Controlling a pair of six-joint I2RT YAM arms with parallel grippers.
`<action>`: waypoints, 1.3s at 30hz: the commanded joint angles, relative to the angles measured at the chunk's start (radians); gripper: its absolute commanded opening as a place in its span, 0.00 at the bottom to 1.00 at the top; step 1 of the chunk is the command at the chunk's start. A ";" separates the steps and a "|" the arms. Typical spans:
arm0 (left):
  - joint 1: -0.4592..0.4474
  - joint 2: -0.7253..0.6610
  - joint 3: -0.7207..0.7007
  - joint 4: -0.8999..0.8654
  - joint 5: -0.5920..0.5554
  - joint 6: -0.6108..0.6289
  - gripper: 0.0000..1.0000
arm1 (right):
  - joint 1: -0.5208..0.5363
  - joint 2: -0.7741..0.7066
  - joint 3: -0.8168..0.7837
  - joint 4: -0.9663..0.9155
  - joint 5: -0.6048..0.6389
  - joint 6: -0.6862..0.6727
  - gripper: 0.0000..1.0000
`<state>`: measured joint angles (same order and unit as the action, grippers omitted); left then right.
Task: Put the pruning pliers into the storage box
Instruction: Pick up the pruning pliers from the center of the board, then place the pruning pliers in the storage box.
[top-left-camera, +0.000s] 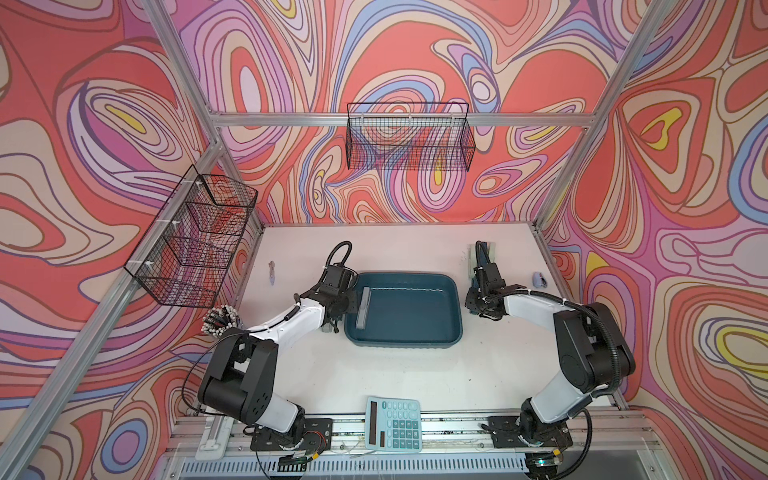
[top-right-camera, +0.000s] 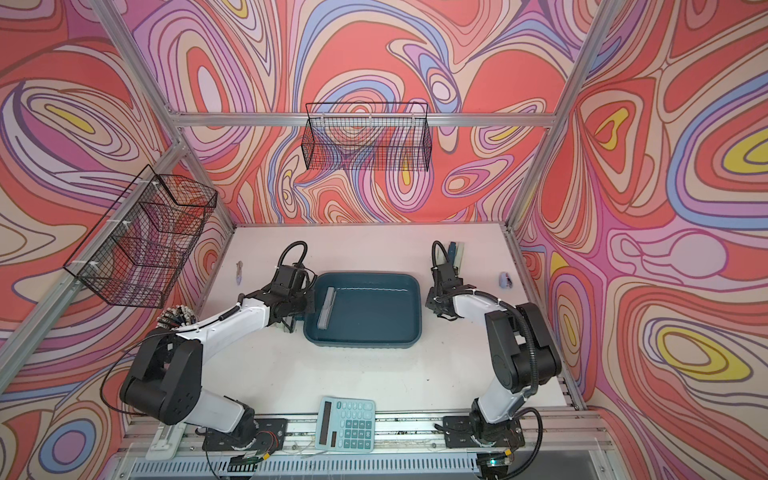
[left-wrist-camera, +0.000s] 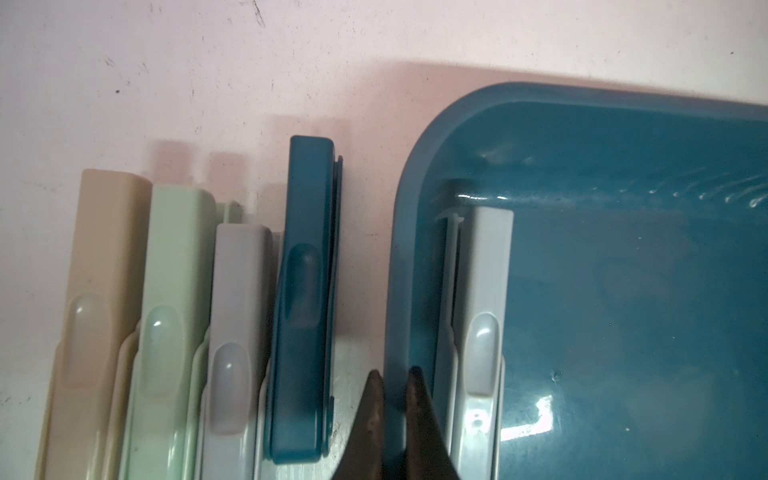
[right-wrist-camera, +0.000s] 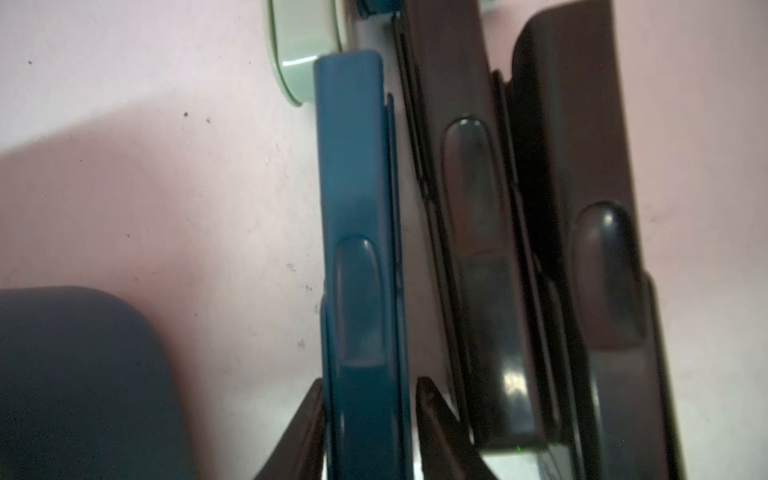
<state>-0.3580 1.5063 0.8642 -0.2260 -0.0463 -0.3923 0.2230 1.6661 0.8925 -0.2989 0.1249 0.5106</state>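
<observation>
pruning pliers (top-left-camera: 363, 307) in storage box (top-left-camera: 403, 343), calculator (top-left-camera: 393, 424) well before it

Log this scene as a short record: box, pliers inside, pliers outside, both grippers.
storage box: mid-table, between the arms
inside: one grey pliers, along the left arm's side
outside, near left arm: beige pliers, pale green pliers, second grey pliers, left teal pliers, side by side on the table
outside, near right arm: right teal pliers, two black pliers beside it
left gripper: shut on the box rim
right gripper: jaws flank the right teal pliers; grip unclear
</observation>
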 joint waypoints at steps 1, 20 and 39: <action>0.009 0.026 -0.010 -0.028 -0.021 0.008 0.00 | -0.002 0.000 0.018 0.011 0.029 0.007 0.33; 0.009 0.034 -0.011 -0.017 -0.003 -0.010 0.00 | 0.108 -0.171 0.109 -0.154 0.056 -0.020 0.22; 0.009 0.047 0.007 -0.015 0.032 -0.045 0.00 | 0.524 -0.019 0.215 -0.023 0.069 0.175 0.22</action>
<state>-0.3534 1.5211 0.8684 -0.1982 -0.0250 -0.4107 0.7181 1.5997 1.0866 -0.3893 0.1963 0.6247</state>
